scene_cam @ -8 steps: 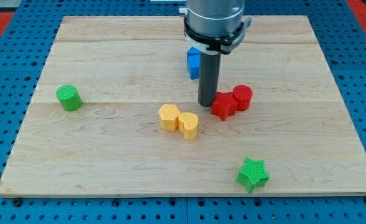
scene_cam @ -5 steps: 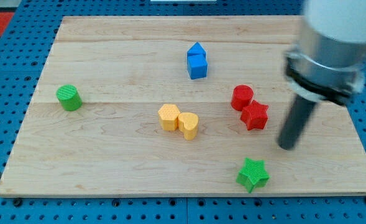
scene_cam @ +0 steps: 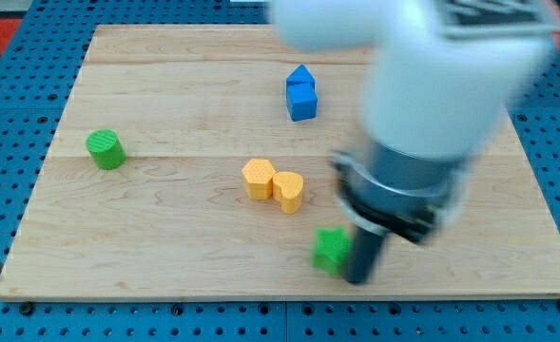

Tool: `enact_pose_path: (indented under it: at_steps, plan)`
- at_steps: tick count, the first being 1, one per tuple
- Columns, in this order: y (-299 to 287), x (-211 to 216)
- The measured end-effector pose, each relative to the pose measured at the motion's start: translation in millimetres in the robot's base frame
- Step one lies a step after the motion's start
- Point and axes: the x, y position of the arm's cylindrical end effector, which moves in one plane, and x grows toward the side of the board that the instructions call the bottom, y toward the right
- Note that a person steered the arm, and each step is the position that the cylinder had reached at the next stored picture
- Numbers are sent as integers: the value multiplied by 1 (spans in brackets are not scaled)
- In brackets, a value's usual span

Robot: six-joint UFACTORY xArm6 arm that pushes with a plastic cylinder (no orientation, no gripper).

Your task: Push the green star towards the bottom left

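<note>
My tip (scene_cam: 357,278) touches the green star (scene_cam: 332,250) at its 4 o'clock side, low on the counter (scene_cam: 165,247). No claw: a bare rod. Push steadily toward 8 o'clock, centred, below the yellow blocks (scene_cam: 273,183).

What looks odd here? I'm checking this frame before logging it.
Only motion blur: the arm is smeared and hides the board's right middle. My tip touches the green star from the view's right. Nothing else stands out.

No writing, label, brand, number or sign can be read anywhere in the frame. The worktop (scene_cam: 165,237) is bare wood grain. The coloured blocks carry only ribbed surfaces, no marks.
</note>
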Motion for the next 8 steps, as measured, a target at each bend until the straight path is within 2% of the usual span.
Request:
enact_pose_path:
  at_steps: [1, 2, 3, 4, 5, 6, 7, 8]
  plan:
    - [-21, -27]
    - [-31, -27]
    - [-128, -31]
    - [-170, -26]
    - [-73, -4]
    - [-50, -46]
    - [-136, -72]
    - [-200, -64]
